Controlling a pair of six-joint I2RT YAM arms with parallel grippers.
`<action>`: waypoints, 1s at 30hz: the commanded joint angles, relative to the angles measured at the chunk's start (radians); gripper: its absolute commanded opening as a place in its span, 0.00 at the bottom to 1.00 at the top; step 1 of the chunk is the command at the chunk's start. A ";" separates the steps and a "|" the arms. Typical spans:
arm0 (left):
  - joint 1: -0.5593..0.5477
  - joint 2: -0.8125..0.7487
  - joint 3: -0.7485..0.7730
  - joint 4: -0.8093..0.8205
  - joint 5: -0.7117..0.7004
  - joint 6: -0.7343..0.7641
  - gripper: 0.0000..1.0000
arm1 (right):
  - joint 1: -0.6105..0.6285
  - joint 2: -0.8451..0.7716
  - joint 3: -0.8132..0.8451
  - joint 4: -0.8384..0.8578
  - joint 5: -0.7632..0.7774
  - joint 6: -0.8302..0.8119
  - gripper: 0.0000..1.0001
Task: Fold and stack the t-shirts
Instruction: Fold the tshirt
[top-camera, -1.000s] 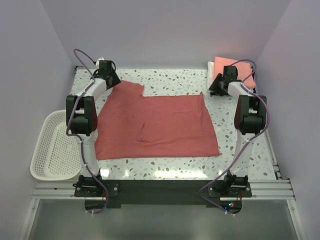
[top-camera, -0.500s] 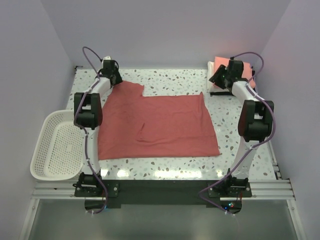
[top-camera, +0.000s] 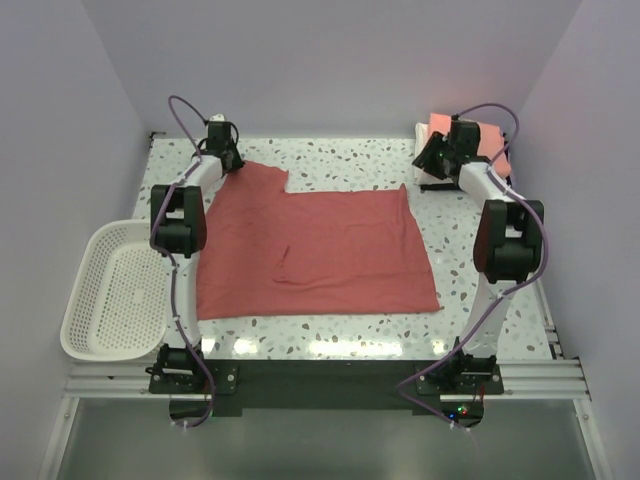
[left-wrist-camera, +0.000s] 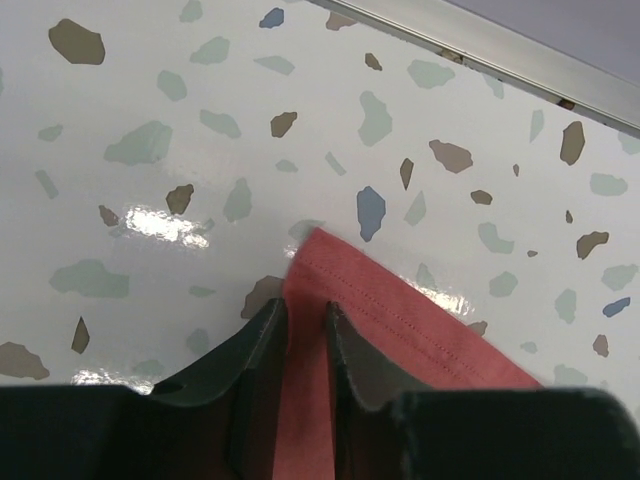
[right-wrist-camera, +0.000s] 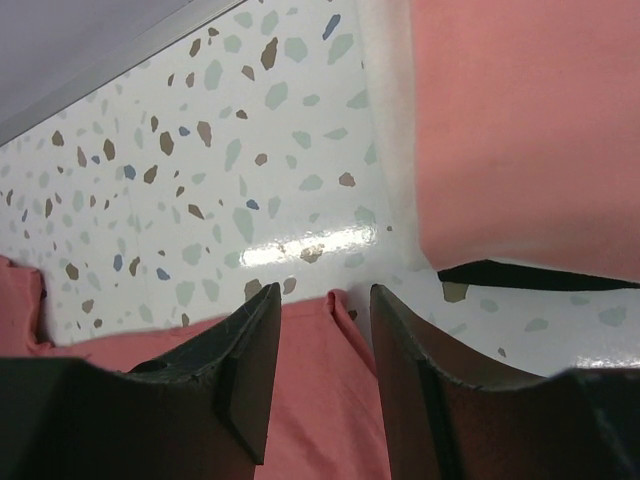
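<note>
A brick-red t-shirt (top-camera: 320, 250) lies spread flat over the middle of the table. My left gripper (top-camera: 231, 164) is low at its far left corner. In the left wrist view that corner (left-wrist-camera: 345, 290) runs between the narrowly parted fingers of the gripper (left-wrist-camera: 305, 315); the cloth lies flat there, not bunched. My right gripper (top-camera: 426, 173) hovers part open near the shirt's far right corner, which pokes up as a small fold (right-wrist-camera: 335, 305). Just right of it sits a folded stack: salmon-pink t-shirt (right-wrist-camera: 520, 130) over white (right-wrist-camera: 385, 120) and black (right-wrist-camera: 530, 275).
A white mesh basket (top-camera: 110, 290) hangs off the table's left edge. A metal rail (left-wrist-camera: 480, 60) borders the far edge close behind the left gripper. Speckled tabletop (top-camera: 340, 160) shows behind the shirt, and the folded stack (top-camera: 495, 150) fills the far right corner.
The left jaws have narrowed around the shirt's far left corner. The left gripper has come down toward the table, while the right one has risen.
</note>
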 joint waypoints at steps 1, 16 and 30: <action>0.001 0.017 0.037 0.006 0.051 0.013 0.24 | 0.010 0.023 0.056 -0.036 0.019 -0.057 0.45; 0.004 -0.107 -0.065 0.141 0.129 0.002 0.00 | 0.060 0.161 0.196 -0.189 0.011 -0.207 0.45; 0.011 -0.151 -0.091 0.159 0.137 0.007 0.00 | 0.086 0.217 0.220 -0.203 0.040 -0.206 0.38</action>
